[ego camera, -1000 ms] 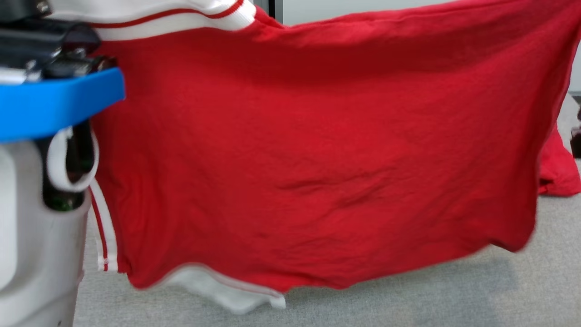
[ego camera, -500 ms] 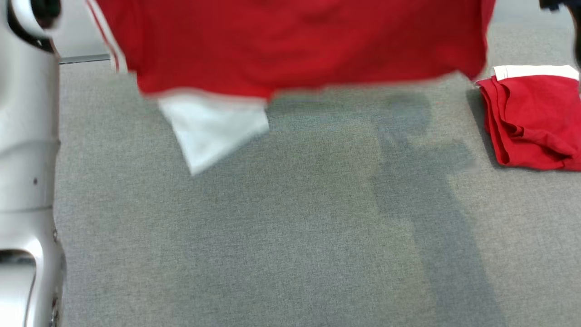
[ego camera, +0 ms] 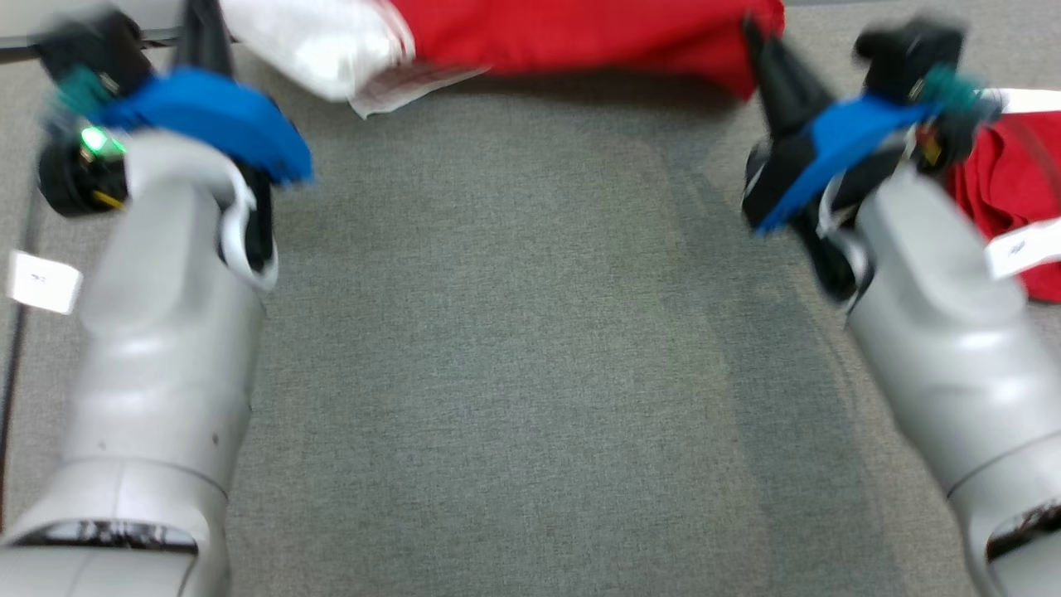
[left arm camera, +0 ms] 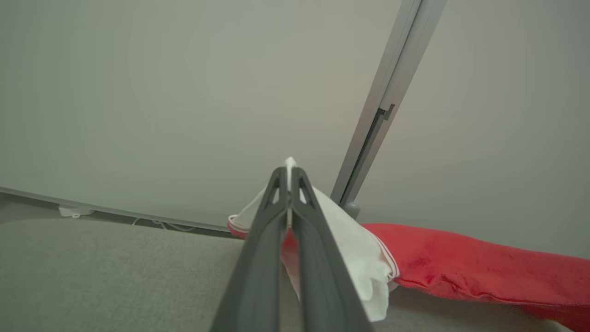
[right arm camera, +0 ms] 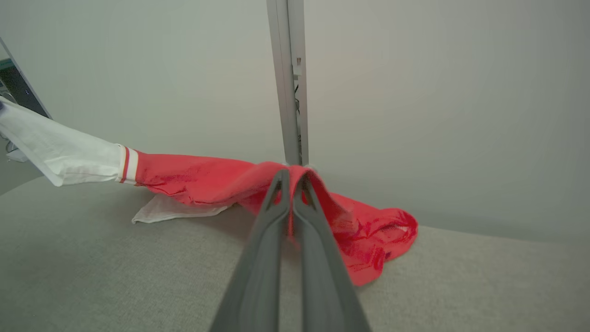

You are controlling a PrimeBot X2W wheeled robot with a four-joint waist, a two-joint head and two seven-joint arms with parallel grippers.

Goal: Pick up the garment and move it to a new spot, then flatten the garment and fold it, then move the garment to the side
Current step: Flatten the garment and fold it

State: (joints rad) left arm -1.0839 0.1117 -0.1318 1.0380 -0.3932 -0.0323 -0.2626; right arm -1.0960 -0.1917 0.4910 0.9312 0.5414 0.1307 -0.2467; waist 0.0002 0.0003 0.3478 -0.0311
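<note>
The garment (ego camera: 580,33) is red with white, red-striped sleeves. It is stretched low along the far edge of the grey surface (ego camera: 514,348), part of it resting there. My left gripper (ego camera: 201,29) is at its white sleeve end. In the left wrist view the left gripper (left arm camera: 289,171) is shut on white cloth, and the red body (left arm camera: 461,263) trails off to the right. My right gripper (ego camera: 756,37) holds the red end. In the right wrist view the right gripper (right arm camera: 292,174) is shut on a red fold, with the rest of the garment (right arm camera: 193,177) running left.
A second red garment (ego camera: 1007,178) lies bunched at the right, close to my right forearm. A pale wall with a metal post (right arm camera: 288,83) rises just behind the surface. A small white tag (ego camera: 41,282) sits at the left edge.
The head camera has tilted down. The garment, held up spread before the camera a second ago, has come down to the far part of the surface, and both arms have come into view.
</note>
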